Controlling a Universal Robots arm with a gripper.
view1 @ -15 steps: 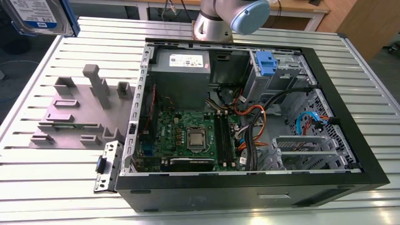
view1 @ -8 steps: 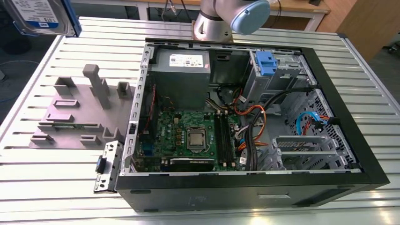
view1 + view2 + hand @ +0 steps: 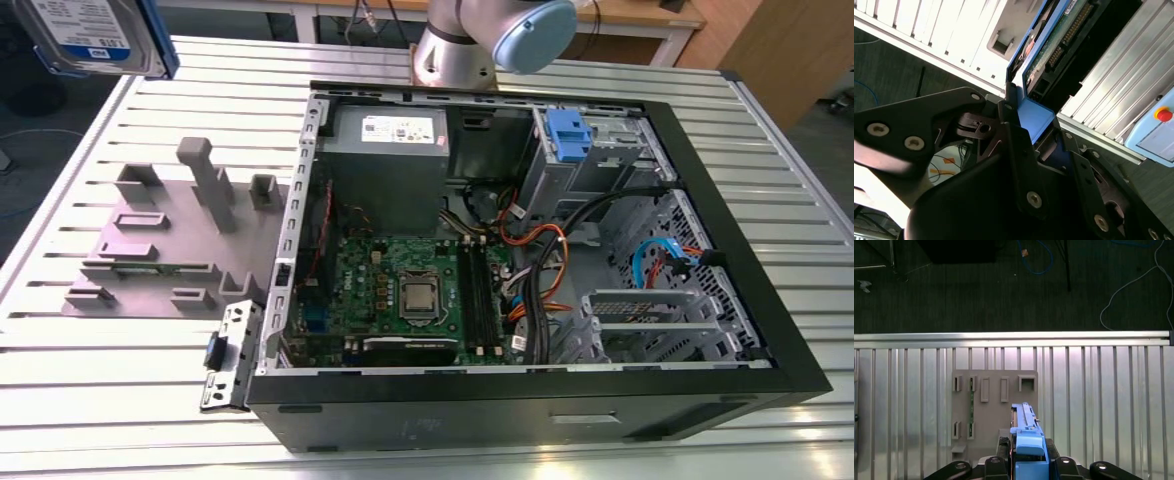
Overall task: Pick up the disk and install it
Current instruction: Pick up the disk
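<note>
The disk (image 3: 94, 35), silver-grey with a white-and-blue label and blue rails, hangs high over the table's far corner at the exterior view's left. In the second wrist view my gripper (image 3: 1036, 130) is shut on the disk (image 3: 1054, 45), whose green circuit-board side and blue rail stand between the black fingers (image 3: 1014, 145). In the first wrist view the disk (image 3: 1026, 432) stands on edge in the gripper (image 3: 1028, 460), above the grey fixture plate (image 3: 994, 405).
An open black computer case (image 3: 787, 330) lies on the slatted metal table, with a motherboard (image 3: 407, 290), a grey power supply (image 3: 387, 140) and a blue drive-cage bracket (image 3: 567, 135) inside. The grey fixture plate (image 3: 160, 250) with upright posts sits beside the case. The arm's base (image 3: 481, 40) stands behind it.
</note>
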